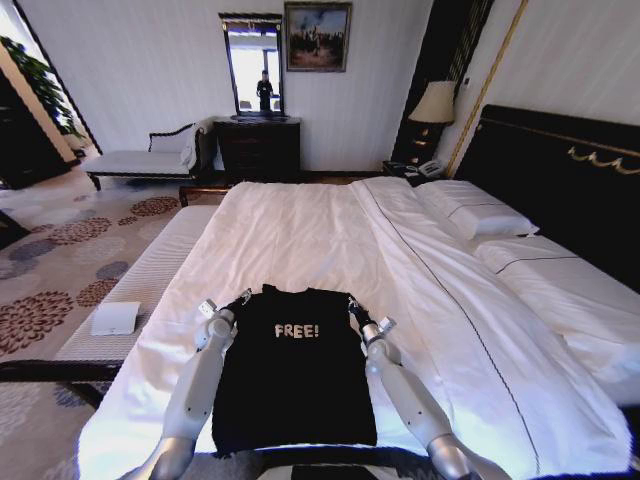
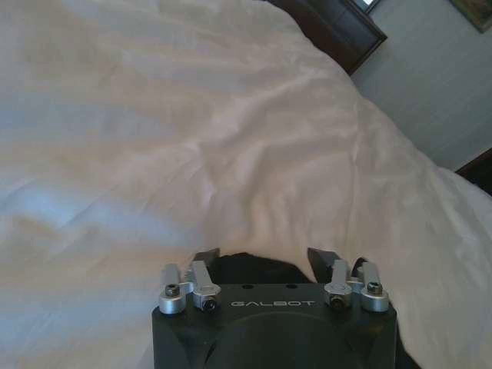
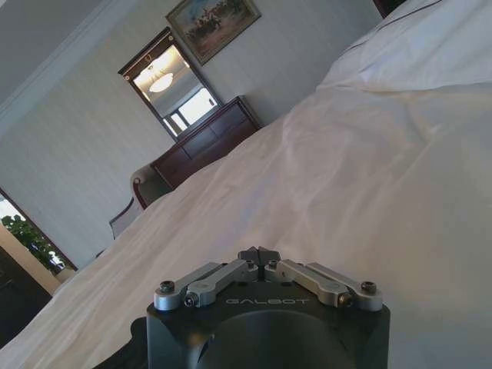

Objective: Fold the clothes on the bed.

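A black T-shirt is spread flat on the bed, between the two tools. It is judged light, limp and easily creased. The left tool, spread apart, straddles one shoulder; the right tool is pinched together at the other, fabric between unconfirmed. Shoulder corners are the sensible holds.

"FREE!" on black shirt; "GALBOT" on left gripper, right gripper

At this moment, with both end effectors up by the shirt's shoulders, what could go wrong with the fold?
1. The left end effector is open around the black shirt while the right end effector is shut; uneven grips could skew the fold.
2. The right fingertips may have pinched the bed sheet along with the shirt.
3. The shirt's hem lies near the mattress edge and might slide off.
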`<state>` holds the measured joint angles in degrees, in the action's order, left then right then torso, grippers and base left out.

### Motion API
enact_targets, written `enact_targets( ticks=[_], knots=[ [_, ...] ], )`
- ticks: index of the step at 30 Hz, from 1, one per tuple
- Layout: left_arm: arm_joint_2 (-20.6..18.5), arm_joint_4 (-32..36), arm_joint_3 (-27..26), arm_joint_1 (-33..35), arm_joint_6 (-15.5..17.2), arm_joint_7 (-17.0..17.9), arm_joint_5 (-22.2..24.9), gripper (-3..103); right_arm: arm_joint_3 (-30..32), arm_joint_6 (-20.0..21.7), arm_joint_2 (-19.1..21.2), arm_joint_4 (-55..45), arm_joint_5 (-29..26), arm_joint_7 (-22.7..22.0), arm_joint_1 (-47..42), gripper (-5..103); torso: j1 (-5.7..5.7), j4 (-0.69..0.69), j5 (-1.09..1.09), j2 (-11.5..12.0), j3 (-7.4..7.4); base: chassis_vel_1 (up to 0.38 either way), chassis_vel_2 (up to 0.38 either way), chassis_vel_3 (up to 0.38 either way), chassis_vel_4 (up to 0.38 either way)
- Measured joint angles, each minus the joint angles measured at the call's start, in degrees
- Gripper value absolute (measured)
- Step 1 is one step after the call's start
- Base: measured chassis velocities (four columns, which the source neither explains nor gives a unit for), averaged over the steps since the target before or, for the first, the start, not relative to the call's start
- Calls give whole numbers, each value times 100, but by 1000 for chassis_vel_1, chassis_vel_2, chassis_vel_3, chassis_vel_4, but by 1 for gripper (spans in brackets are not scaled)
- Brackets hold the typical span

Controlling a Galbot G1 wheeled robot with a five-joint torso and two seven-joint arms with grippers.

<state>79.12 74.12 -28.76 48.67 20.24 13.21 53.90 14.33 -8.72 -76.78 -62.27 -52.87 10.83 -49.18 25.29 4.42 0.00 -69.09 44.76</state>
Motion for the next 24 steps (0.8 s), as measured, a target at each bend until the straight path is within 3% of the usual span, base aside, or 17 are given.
enact_targets(
  ticks=[3,11,24],
  knots=[
    [16,-167,-15,1,-15,-64,-74,56,3,-14,4,27,24,5,3,0,-1,-1,0,0,-1,0,0,0,0],
    [79,-278,-54,-76,-30,-119,-96,59,3,-17,-6,96,43,14,63,0,-1,0,0,-1,-1,0,0,0,0],
    [62,314,-235,323,60,-127,75,63,28,-49,-6,56,151,28,49,0,-1,0,-1,0,-1,0,0,0,0]
  ],
)
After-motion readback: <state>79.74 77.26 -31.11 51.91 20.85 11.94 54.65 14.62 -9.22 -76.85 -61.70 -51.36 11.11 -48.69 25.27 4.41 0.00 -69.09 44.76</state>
